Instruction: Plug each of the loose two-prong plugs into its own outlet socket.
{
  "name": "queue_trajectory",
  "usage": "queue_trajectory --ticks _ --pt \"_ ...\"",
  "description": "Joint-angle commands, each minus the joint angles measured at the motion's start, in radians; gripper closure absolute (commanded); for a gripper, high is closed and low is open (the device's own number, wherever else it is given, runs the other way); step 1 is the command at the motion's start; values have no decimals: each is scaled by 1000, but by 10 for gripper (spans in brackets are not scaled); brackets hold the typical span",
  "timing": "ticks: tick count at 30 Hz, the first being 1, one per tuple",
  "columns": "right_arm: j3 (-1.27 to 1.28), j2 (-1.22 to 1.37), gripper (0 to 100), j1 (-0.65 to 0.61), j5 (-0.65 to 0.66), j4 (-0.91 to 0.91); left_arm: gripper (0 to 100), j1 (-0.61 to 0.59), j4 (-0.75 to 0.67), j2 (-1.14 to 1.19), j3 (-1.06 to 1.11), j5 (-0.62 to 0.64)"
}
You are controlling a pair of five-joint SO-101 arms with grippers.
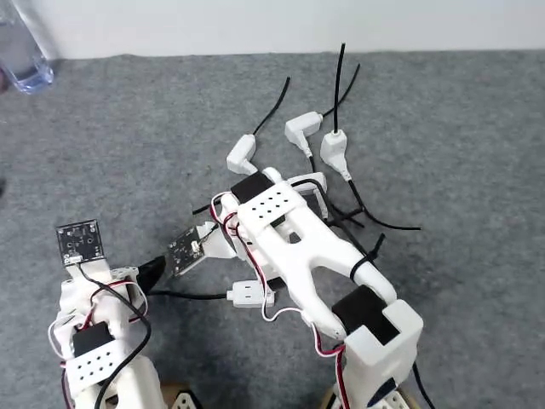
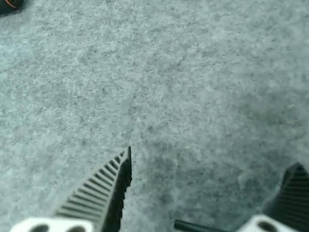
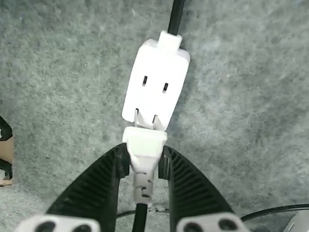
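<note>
My right gripper is shut on a white two-prong plug. The plug's prongs meet the near end of a white outlet block, and much of their length shows. Another pair of slots on the block's face is free. A black cable leaves the block's far end. In the high view the right arm stretches over the middle of the carpet. Three loose white plugs lie just beyond it. My left gripper hangs open over bare carpet at the near left.
Black cables tangle beside and under the right arm. A white block on a black cable lies under that arm. A thin black cable runs near the left gripper's fingers. A clear container stands at the far left corner.
</note>
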Motion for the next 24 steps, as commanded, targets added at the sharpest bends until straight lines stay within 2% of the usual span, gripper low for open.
queue_trajectory --ticks 1,19,24 --pt "29 62 991 -31 5 -50 549 -6 5 -11 -44 -9" --pt "-31 21 991 -41 3 5 549 -6 5 -11 -44 -9" --pt "-110 21 991 -36 3 84 549 -6 5 -11 -44 -9"
